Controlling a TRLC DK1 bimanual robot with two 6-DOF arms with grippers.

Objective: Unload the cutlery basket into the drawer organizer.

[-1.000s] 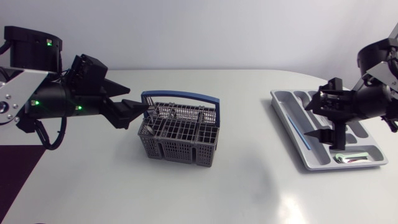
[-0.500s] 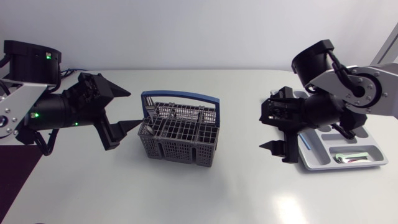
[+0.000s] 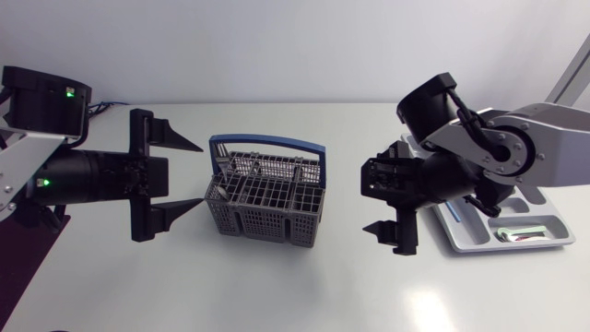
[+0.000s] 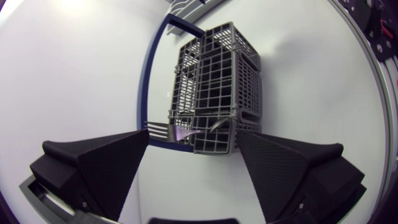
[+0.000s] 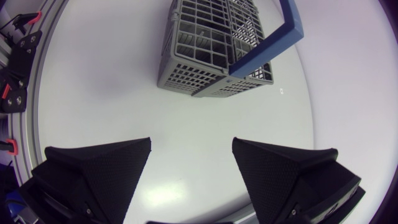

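A grey plastic lattice cutlery basket (image 3: 267,198) with a blue hoop handle (image 3: 267,142) stands upright near the middle of the white bench (image 3: 304,286). A few metal cutlery pieces (image 3: 221,171) stick up from the compartments at its left end. The rest of its contents cannot be made out.

The left gripper (image 3: 189,175) is just beside that left end, level with the basket, its two black wedge fingers spread wide and holding nothing. In the left wrist view the basket (image 4: 214,87) lies straight ahead of the gripper (image 4: 193,180), with the metal pieces (image 4: 186,132) at the near end, apart from both fingers.

The right gripper (image 3: 373,201) hangs between the basket and the pale grey plastic drawer organizer (image 3: 535,243), which lies toward the bench's right edge and is partly hidden by the right arm. This gripper is also spread wide and empty. The right wrist view shows the basket (image 5: 211,43) ahead of the gripper (image 5: 193,168), with bare bench between them. A metal spoon (image 3: 514,234) lies in the organizer's front compartment.
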